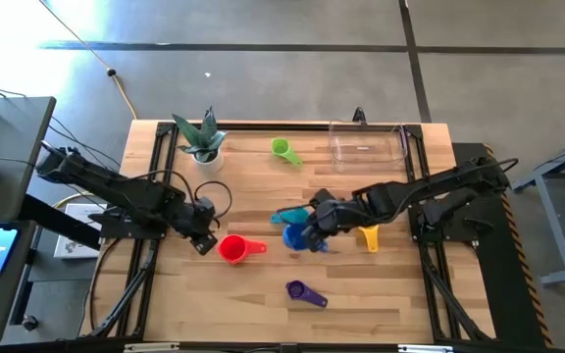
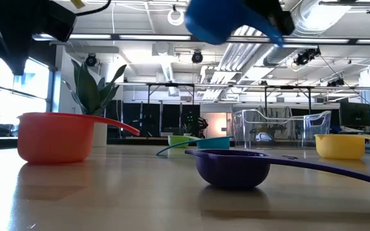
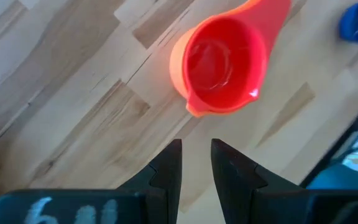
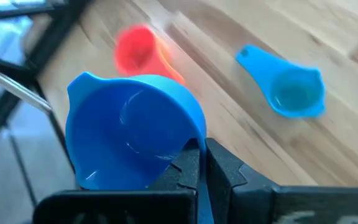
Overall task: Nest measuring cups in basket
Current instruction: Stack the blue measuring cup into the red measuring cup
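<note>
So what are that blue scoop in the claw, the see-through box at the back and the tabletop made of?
The blue round measuring cup looks like smooth moulded plastic: even colour, soft sheen. The clear rectangular basket seems to be glossy transparent plastic, though glass can't be ruled out; the table shows through it. The pale tabletop appears to be wooden planks, with visible grain and seams.

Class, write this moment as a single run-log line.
right gripper: shut on blue measuring cup, lifted off table | left gripper: open beside red measuring cup | basket: no cups visible inside
</note>
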Available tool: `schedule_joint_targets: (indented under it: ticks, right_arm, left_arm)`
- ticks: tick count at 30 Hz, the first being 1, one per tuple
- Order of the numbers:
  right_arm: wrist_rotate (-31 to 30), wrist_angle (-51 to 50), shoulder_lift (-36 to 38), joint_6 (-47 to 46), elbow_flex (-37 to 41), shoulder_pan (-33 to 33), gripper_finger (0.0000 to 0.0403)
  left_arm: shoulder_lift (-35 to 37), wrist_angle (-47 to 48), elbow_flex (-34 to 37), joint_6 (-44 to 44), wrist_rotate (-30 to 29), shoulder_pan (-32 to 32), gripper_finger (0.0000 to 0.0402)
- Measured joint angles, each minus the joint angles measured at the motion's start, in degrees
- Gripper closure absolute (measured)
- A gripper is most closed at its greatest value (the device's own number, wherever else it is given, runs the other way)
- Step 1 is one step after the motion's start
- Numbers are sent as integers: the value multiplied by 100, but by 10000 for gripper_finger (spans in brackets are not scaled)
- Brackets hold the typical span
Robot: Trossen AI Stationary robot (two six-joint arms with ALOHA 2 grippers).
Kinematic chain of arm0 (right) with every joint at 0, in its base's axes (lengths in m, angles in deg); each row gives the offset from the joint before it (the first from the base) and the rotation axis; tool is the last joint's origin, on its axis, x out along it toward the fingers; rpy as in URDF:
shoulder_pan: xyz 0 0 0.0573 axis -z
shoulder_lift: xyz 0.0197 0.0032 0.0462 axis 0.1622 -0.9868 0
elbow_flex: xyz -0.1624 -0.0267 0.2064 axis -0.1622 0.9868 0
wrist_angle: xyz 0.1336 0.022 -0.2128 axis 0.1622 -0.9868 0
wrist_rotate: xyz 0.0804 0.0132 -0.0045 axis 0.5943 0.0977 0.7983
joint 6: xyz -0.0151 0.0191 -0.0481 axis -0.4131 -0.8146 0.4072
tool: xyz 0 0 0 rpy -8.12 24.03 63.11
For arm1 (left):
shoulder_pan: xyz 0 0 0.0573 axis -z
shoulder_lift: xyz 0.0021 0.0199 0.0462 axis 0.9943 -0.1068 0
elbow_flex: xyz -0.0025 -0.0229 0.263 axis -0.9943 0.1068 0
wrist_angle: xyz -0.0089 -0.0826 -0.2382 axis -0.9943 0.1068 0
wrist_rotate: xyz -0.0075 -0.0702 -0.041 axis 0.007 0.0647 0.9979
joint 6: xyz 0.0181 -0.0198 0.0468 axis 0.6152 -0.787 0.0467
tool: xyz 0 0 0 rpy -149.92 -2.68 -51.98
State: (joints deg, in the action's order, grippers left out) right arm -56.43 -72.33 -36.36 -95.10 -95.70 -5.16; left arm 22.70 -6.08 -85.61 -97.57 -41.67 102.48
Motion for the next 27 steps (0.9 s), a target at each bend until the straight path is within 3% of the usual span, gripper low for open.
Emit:
schedule_joint_targets:
  ticks: [11, 27]
  right_arm:
    - [152, 625, 0, 159, 0, 446, 402]
    - [208, 613, 0, 261, 0, 473, 402]
  left_arm:
    - [-731, -7, 0, -436, -91, 70, 326]
    - [-1783, -260, 2, 76, -328, -442, 326]
